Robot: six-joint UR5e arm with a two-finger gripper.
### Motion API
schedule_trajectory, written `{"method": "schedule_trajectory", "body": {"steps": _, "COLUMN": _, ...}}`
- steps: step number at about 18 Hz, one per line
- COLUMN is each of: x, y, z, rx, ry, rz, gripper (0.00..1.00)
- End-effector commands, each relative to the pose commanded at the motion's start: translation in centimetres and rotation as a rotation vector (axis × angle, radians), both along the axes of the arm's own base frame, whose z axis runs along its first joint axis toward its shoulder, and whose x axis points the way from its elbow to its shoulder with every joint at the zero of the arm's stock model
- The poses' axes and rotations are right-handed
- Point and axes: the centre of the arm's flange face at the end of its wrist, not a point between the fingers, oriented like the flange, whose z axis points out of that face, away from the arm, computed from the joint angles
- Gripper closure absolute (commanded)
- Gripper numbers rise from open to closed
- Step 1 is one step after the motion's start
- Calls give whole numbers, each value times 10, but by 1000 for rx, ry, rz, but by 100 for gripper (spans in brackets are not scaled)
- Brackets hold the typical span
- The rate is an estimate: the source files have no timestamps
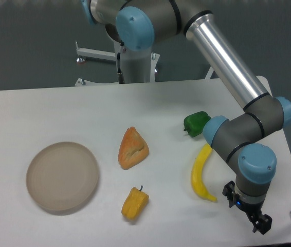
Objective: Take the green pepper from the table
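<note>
While the green pepper [196,123] is sitting on the white table [42,108] toward the far right, partly tucked behind the arm's grey elbow joint, the gripper [248,211] is hanging well apart from it, low over the table's near right corner. Its dark fingers are pointing down and toward the near edge, and they are too small and dark here to show whether the jaws are standing open or closed; nothing is visibly sitting between them. A yellow banana [201,172] is lying curved between the pepper and the gripper, its upper end slipping behind the arm's wrist section and its lower tip pointing toward the gripper, close beside it but not touching. Near the middle of the table an orange wedge-shaped piece [132,148] is resting, and just in front of it a yellow-orange pepper [134,203] with a dark stem is lying on its side. A round beige plate [62,176] is sitting on the left part of the table, well apart from everything else.
</note>
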Motion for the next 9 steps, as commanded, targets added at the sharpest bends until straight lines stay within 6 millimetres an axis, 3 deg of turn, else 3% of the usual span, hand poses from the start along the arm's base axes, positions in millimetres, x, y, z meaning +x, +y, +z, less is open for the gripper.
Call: {"method": "schedule_trajectory", "body": {"steps": 9, "x": 11, "y": -7, "z": 19, "rx": 5, "ry": -11, "rz": 0, "gripper": 0}}
